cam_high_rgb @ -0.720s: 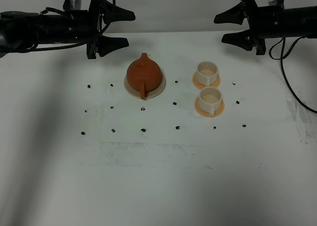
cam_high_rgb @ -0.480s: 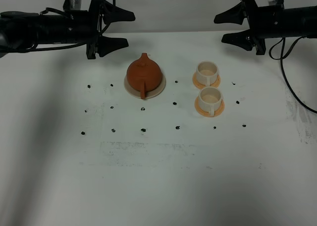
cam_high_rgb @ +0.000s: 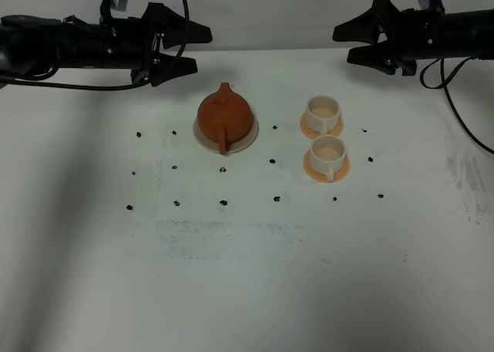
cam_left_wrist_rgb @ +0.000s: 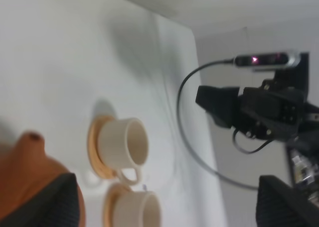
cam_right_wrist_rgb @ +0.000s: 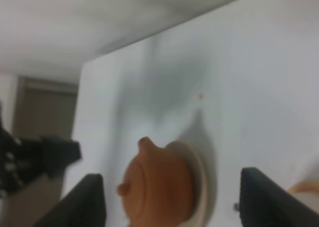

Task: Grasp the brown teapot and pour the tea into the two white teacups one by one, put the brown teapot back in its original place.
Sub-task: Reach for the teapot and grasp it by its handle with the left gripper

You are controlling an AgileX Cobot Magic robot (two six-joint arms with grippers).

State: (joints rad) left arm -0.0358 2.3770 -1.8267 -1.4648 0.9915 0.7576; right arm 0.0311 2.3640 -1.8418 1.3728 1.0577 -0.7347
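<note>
The exterior high camera looks steeply down on the white counter [cam_high_rgb: 247, 275], with the left arm [cam_high_rgb: 69, 47] and right arm [cam_high_rgb: 451, 34] along the frame's upper edge. Each wrist camera looks low across the counter toward the opposite arm. All three views share the brown teapot [cam_high_rgb: 224, 114].

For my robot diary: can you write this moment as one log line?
teapot: on saucer | cups: on coasters | left gripper: open | right gripper: open | nothing held
</note>
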